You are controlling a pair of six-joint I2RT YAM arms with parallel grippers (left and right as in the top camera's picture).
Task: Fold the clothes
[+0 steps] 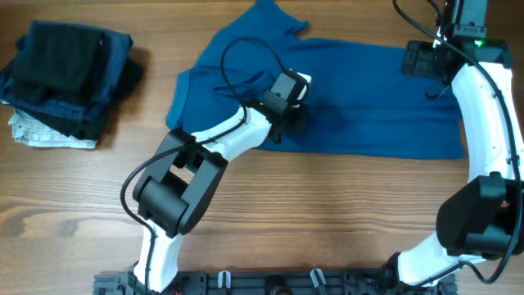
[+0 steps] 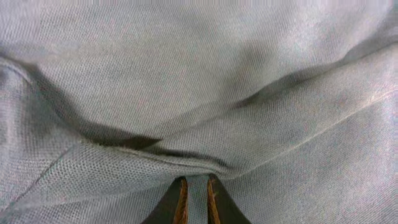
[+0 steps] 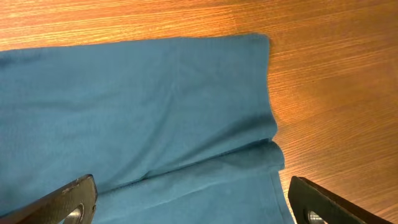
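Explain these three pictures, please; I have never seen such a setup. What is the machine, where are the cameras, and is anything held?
Two robot arms work at a wooden table. The wide picture looks down from above; the other two come from a camera on each wrist, so their own fingers show. A blue T-shirt lies spread out; near the picture's left edge a pile of dark folded garments sits on a whitish cloth. The left gripper is pinched shut on a fold of the shirt. The right gripper hangs open over the shirt's edge, holding nothing.
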